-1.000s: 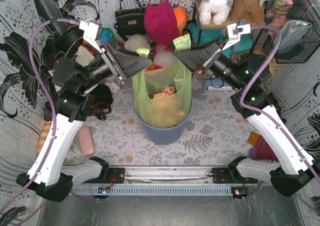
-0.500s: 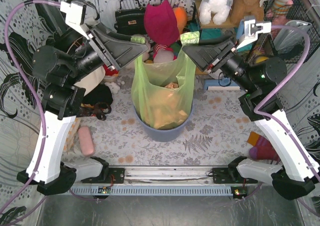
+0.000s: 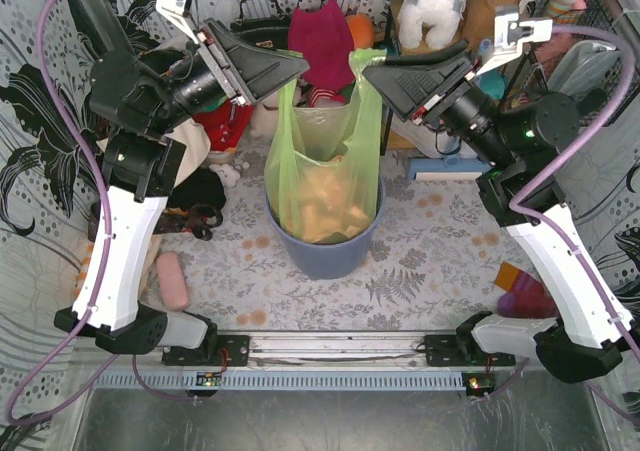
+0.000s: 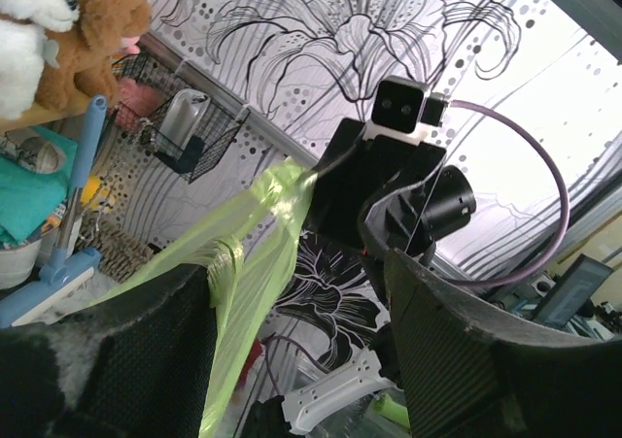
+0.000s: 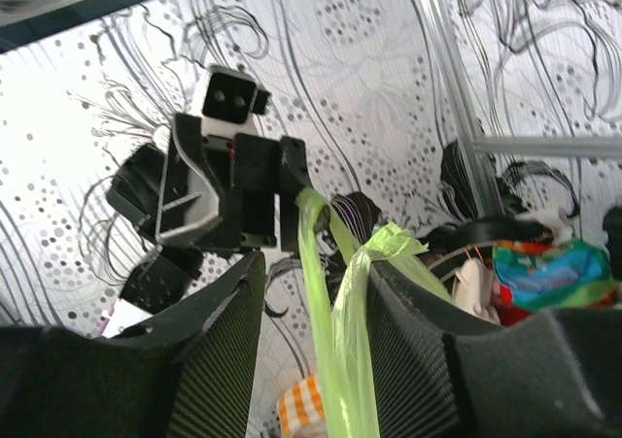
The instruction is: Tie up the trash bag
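The lime-green trash bag (image 3: 325, 171) hangs stretched upward out of the blue-grey bin (image 3: 325, 256), with tan-orange paper showing through it. My left gripper (image 3: 292, 67) is high at the bag's left top. In the left wrist view (image 4: 296, 268) its jaws stand open, and a bag handle (image 4: 228, 253) is hooked over the left finger. My right gripper (image 3: 368, 68) is high at the bag's right top. In the right wrist view (image 5: 316, 263) its jaws stand open, and the other handle (image 5: 389, 239) is draped over the right finger. The two grippers face each other a short gap apart.
Behind the bag are a magenta cloth toy (image 3: 322, 41), a black handbag (image 3: 255, 26) and plush animals (image 3: 440, 1) on a shelf. A pink oblong object (image 3: 172, 279) lies at the left arm's base. A red and pink object (image 3: 525, 296) lies by the right arm.
Both grippers have risen over the bin. The bag's handles came up with them, and the bag is now pulled taller and narrower.
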You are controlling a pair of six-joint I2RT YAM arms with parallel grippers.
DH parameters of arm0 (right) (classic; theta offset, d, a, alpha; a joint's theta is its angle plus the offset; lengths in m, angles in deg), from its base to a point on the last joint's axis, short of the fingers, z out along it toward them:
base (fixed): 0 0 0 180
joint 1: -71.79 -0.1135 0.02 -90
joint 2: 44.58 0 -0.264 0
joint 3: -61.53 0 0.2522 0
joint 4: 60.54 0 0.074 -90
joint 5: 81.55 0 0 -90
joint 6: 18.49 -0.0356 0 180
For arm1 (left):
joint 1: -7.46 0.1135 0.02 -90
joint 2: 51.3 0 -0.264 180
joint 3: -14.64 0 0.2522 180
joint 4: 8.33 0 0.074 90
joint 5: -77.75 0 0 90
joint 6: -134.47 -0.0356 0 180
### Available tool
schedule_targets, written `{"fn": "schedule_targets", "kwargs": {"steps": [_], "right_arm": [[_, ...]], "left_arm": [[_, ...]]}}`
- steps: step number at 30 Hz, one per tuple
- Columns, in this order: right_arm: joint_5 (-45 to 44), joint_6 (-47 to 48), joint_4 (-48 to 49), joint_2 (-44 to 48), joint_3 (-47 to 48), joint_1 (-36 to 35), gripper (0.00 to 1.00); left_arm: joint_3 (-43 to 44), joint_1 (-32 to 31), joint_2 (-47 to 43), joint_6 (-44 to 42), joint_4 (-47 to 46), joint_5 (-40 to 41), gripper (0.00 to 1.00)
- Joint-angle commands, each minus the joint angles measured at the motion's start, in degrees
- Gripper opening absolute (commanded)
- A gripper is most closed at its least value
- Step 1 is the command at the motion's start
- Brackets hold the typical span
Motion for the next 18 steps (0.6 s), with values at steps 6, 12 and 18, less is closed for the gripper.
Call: {"fn": "schedule_targets", "kwargs": {"steps": [6, 12, 18], "right_arm": [[1.42, -0.54, 4.01, 1.44, 4.64, -0.11, 0.44], [-3.36, 3.21, -6.79, 5.44, -1.90, -0.04, 0.61], [-3.70, 6.61, -18.09, 6.13, -0.33, -0.10, 0.67]], "left_arm": [[-2.89, 1.94, -4.16, 2.22, -5.59, -3.43, 0.72], [-11.10, 2.63, -8.53, 2.33, -6.34, -4.25, 0.74], [-16.31, 2.63, -11.04, 3.20, -6.32, -6.61, 0.75]]}}
